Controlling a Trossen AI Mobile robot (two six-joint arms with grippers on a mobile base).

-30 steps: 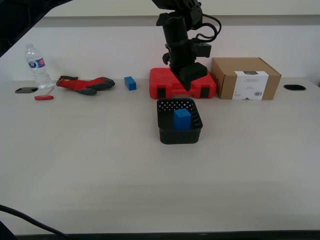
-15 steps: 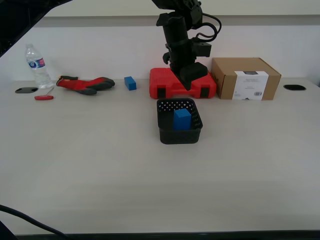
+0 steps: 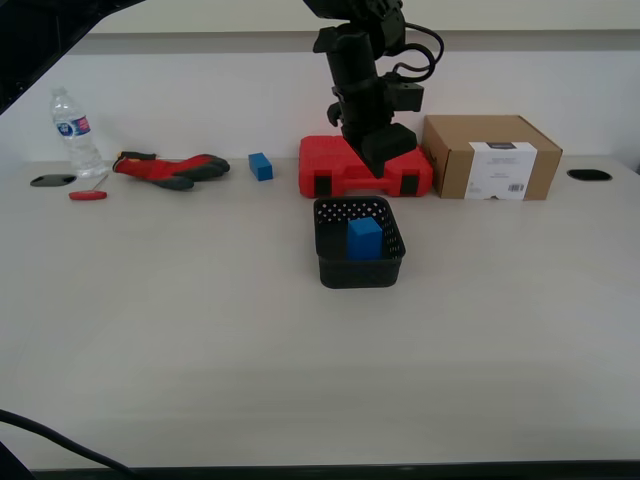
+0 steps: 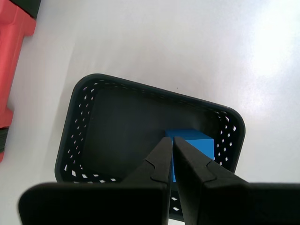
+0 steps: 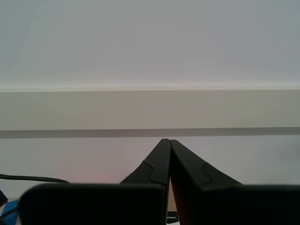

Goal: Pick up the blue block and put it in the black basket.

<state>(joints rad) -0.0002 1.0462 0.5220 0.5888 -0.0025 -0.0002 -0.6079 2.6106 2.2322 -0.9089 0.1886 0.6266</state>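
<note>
The blue block [image 3: 364, 238] stands upright inside the black basket [image 3: 330, 262] at mid-table. In the first wrist view the block [image 4: 194, 140] sits toward the right side of the basket [image 4: 140, 86]. My first gripper [image 3: 378, 165] hangs above the basket's far side, shut and empty, apart from the block; its closed tips [image 4: 170, 138] point down over the basket. My second gripper [image 5: 166, 140] is shut and empty, facing a pale wall away from the table.
A red tool case [image 3: 330, 165] lies right behind the basket, with a cardboard box [image 3: 490, 157] to the exterior view's right of it. A small blue cube [image 3: 260, 166], red-black gloves [image 3: 170, 168], a red screwdriver [image 3: 87, 195] and a water bottle [image 3: 73, 130] lie at the far left.
My first gripper has risen slightly above the basket. The block and basket have not moved.
</note>
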